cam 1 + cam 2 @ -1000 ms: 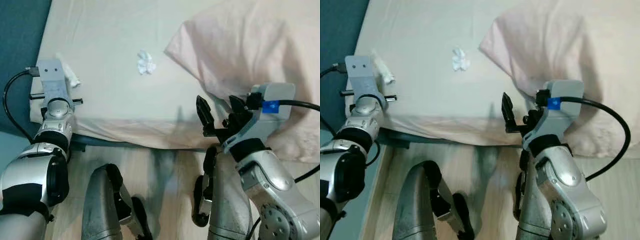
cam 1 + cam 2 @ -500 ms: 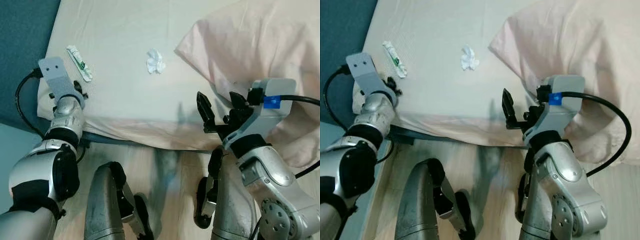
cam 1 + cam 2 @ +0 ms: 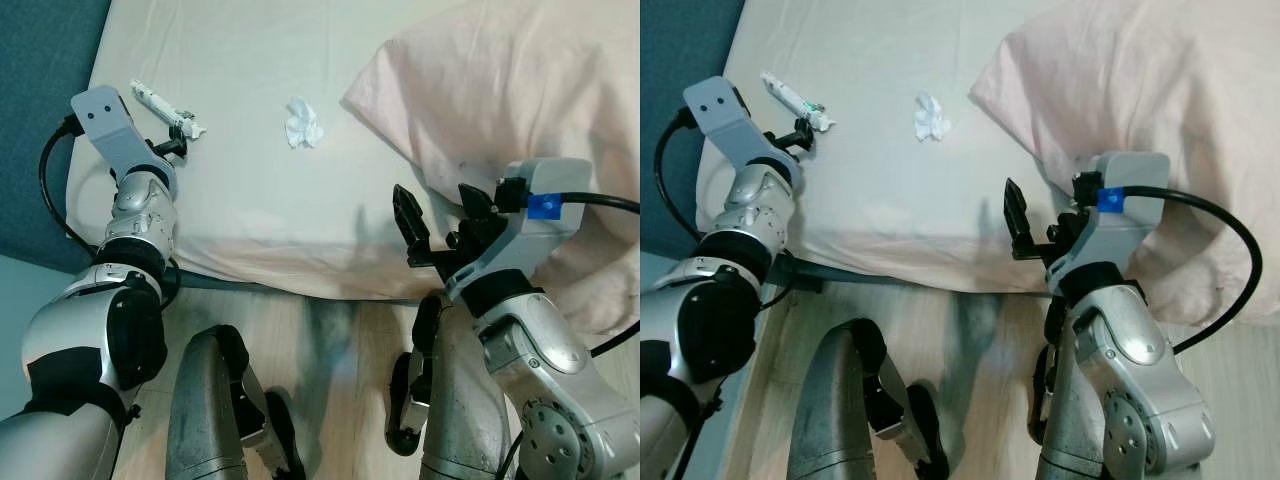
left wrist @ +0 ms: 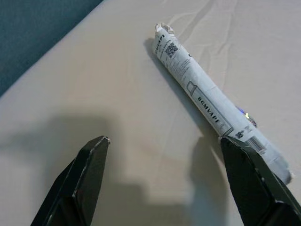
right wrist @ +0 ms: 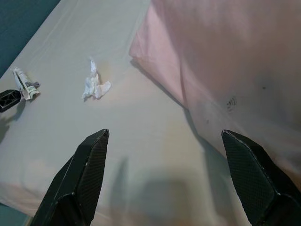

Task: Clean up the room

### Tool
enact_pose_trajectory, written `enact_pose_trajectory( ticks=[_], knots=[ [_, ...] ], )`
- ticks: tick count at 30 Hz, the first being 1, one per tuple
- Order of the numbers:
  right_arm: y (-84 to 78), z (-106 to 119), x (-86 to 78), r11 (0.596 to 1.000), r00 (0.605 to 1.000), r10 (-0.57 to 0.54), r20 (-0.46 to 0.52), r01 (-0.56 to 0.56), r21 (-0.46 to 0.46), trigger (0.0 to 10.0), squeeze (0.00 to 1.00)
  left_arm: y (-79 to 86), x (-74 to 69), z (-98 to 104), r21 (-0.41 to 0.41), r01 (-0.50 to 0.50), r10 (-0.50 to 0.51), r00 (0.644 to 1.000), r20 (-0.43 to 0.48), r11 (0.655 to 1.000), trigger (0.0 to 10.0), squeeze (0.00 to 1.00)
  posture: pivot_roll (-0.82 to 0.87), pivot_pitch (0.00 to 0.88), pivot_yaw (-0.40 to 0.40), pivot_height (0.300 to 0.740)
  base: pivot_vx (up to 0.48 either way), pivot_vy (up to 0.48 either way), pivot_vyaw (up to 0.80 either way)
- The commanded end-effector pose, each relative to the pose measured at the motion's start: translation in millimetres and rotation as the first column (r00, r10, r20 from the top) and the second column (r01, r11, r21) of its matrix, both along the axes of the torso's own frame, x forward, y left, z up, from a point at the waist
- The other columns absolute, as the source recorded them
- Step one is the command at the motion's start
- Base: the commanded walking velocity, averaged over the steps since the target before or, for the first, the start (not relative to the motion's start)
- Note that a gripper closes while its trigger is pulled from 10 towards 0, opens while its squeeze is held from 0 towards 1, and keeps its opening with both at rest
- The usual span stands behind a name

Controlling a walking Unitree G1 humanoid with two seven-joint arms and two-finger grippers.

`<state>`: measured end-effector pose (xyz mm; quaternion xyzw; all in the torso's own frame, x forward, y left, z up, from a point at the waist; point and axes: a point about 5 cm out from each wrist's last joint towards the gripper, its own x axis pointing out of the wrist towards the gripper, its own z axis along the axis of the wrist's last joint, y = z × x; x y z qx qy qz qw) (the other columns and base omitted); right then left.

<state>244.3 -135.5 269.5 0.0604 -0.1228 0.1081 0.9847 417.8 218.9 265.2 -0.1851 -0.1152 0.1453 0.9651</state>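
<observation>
**Grippers spread over a bed, nothing held**

Legs of the robot stand nearest, on a pale wooden floor at the foot of the bed's side edge. Just above them the right gripper hovers over the near edge of the bed, beside a pink pillow. Its two black fingers are spread wide apart and grasp nothing; in the right wrist view the sheet lies bare between them, with the pillow's edge running toward the far finger.

On the other side, the left gripper reaches over the bed near its left edge, next to a dark teal wall. Its fingers are also wide open and empty. In the left wrist view a rolled white wrapper, printed with a code and dark lettering, lies on the sheet just ahead of the fingers, closer to one fingertip than the other; whether that tip touches it cannot be told. From the head camera the wrapper lies slantwise just beyond the gripper's tips, with a green mark near its nearer end.

Farther onto the bed, between the wrapper and the pillow, sits a crumpled white tissue, apart from both. The pillow covers the far right part of the bed and hangs past its near edge. A black cable loops from the left wrist.
</observation>
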Motion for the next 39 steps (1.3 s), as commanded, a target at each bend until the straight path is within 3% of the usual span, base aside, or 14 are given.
enact_pose_trajectory(
  ticks=[1,3,4,7,11,13,20,21,25,29,33,36,39],
  knots=[
    [2.2,-4.8,-2.1,1.000,1.000,0.024,-0.015,-0.024,0.009,10.0,0.00,-2.3,-0.6,-14.9,-0.046,0.012,-0.013,0.999,-0.035,0.999,10.0,0.16,-0.26,0.616,0.203,0.370,0.000,0.000,0.00],
    [2.1,-4.8,-2.1,1.000,1.000,0.023,-0.014,-0.023,0.009,10.0,0.00,-6.7,0.1,-15.9,-0.036,0.028,-0.029,0.999,-0.036,0.999,10.0,0.16,-0.26,0.617,0.205,0.370,0.000,0.000,0.00],
    [2.0,-4.8,-2.1,1.000,1.000,0.023,-0.013,-0.023,0.009,10.0,0.00,-11.0,0.7,-17.1,-0.031,0.042,-0.043,0.998,-0.038,0.999,10.0,0.00,-0.26,0.617,0.205,0.370,0.000,0.000,0.00],
    [1.8,-4.7,-2.1,1.000,1.000,0.023,-0.012,-0.023,0.010,10.0,0.00,-18.7,1.7,-19.1,-0.033,0.068,-0.069,0.997,-0.039,0.997,10.0,0.00,-0.26,0.617,0.205,0.370,0.000,0.000,0.00],
    [2.3,-4.3,-3.0,1.000,1.000,0.020,-0.011,-0.020,0.012,10.0,0.00,-40.8,4.3,-20.1,-0.034,0.129,-0.130,0.991,-0.036,0.991,10.0,0.00,-0.27,0.621,0.208,0.370,0.000,0.000,0.00],
    [2.5,-4.2,-3.2,1.000,1.000,0.020,-0.011,-0.020,0.013,10.0,0.00,-42.4,4.6,-19.4,-0.049,0.134,-0.135,0.990,-0.033,0.990,10.0,0.00,-0.27,0.621,0.208,0.370,0.000,0.000,0.00],
    [2.7,-3.8,-4.1,1.000,1.000,0.015,-0.011,-0.015,0.011,10.0,0.00,-38.9,6.6,-2.4,-0.182,0.173,-0.164,0.985,0.060,0.968,10.0,0.00,-0.27,0.620,0.214,0.370,0.000,0.000,0.00],
    [2.6,-3.5,-4.1,1.000,1.000,0.014,-0.010,-0.014,0.012,10.0,0.00,-33.3,6.3,0.3,-0.231,0.173,-0.157,0.984,0.086,0.957,10.0,0.00,-0.26,0.620,0.217,0.370,0.000,0.000,0.00],
    [3.2,-3.3,-4.2,1.000,1.000,0.013,-0.007,-0.013,0.018,10.0,0.00,-21.2,5.1,2.8,-0.296,0.151,-0.124,0.986,0.108,0.943,10.0,0.00,-0.25,0.617,0.223,0.370,0.000,0.000,0.00],
    [4.3,-3.0,-4.2,1.000,1.000,0.017,-0.005,-0.017,0.021,10.0,0.00,-19.4,4.7,0.2,-0.271,0.128,-0.110,0.991,0.081,0.954,10.0,0.00,-0.25,0.617,0.224,0.370,0.000,0.000,0.00],
    [5.5,-1.1,-6.1,1.000,1.000,0.015,0.000,-0.015,0.024,10.0,0.00,-20.5,4.1,-0.8,-0.144,0.069,-0.066,0.997,0.029,0.987,10.0,0.00,-0.25,0.623,0.230,0.370,0.000,0.000,0.00],
    [5.0,-0.7,-9.4,1.000,1.000,0.008,-0.001,-0.008,0.025,10.0,0.00,-29.4,5.1,-3.5,-0.074,0.067,-0.067,0.998,-0.009,0.995,10.0,0.00,-0.26,0.640,0.235,0.370,0.000,0.000,0.00],
    [5.0,-1.4,-11.7,1.000,1.000,0.004,-0.005,-0.004,0.026,10.0,0.00,-38.3,6.3,-2.9,-0.053,0.095,-0.096,0.995,-0.014,0.994,10.0,0.00,-0.26,0.649,0.241,0.370,0.000,0.000,0.00]
  ],
)
